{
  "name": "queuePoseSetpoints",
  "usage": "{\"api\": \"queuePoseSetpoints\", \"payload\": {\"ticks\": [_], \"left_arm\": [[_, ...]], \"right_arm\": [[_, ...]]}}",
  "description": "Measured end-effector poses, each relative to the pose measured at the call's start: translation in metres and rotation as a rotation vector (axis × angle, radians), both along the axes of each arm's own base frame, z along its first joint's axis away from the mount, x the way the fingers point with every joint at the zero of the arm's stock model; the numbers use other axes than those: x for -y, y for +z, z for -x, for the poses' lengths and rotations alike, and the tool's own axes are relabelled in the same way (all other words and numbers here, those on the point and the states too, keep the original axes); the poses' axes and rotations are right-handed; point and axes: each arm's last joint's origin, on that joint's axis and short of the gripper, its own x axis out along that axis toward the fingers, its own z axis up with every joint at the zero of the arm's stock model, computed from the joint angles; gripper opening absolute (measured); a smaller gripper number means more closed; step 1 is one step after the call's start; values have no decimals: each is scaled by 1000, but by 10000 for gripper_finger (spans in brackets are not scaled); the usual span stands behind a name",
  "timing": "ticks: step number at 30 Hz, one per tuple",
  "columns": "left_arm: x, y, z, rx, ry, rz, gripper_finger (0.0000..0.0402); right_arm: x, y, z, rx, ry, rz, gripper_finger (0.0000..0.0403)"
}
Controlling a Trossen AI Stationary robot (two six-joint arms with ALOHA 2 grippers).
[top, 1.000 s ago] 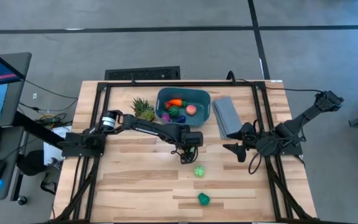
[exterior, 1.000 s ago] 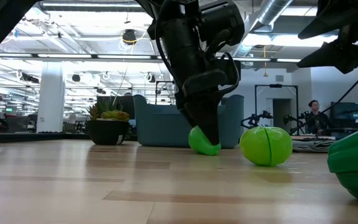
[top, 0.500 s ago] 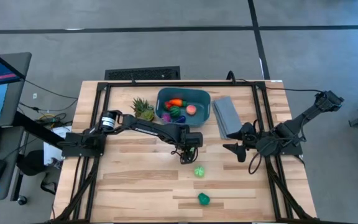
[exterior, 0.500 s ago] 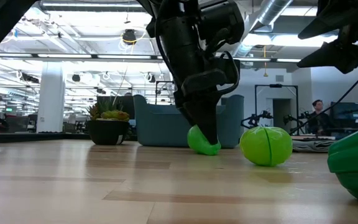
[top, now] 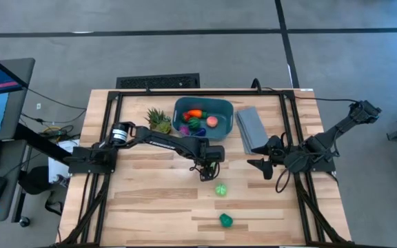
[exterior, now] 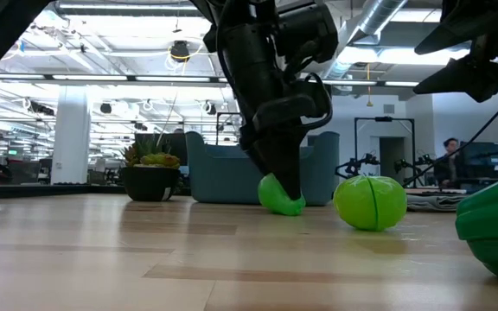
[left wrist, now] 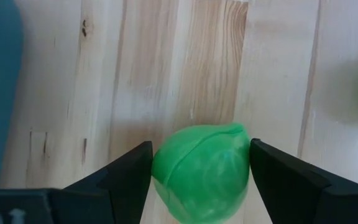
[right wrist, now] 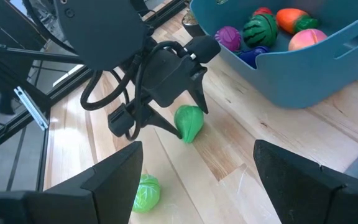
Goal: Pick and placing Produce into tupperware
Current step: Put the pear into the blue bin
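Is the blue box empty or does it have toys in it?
Not empty. The blue box already holds toys: a striped watermelon, a pink peach, an orange carrot and a purple piece.

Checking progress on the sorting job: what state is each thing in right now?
Left gripper: down at the table, fingers closed on a green toy.
Right gripper: open, empty, raised off the table.
Tub: upright, lidless, holding several toy fruits.
Striped green ball: loose on the table.
Darker green toy: loose on the table.
Potted plant: upright beside the tub.
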Motion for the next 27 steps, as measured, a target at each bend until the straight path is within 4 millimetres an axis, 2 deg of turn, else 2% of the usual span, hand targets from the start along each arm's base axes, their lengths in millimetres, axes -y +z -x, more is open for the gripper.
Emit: {"api": "queuePoseSetpoints", "payload": {"ticks": [4,17,22,27], "left_arm": [[3,11,-1,10,-6,1,248],[12,65,-9,131,-52,-11,248],[10,86,-8,157,-47,-73,248],[6,99,-5,166,-44,-159,237]], "right_arm": [[0,0,0,-2,0,1,329],[0,-1,0,-12,13,-2,329],[0,-1,0,-13,14,-3,329],[0,-1,0,-10,15,-6,329]]}}
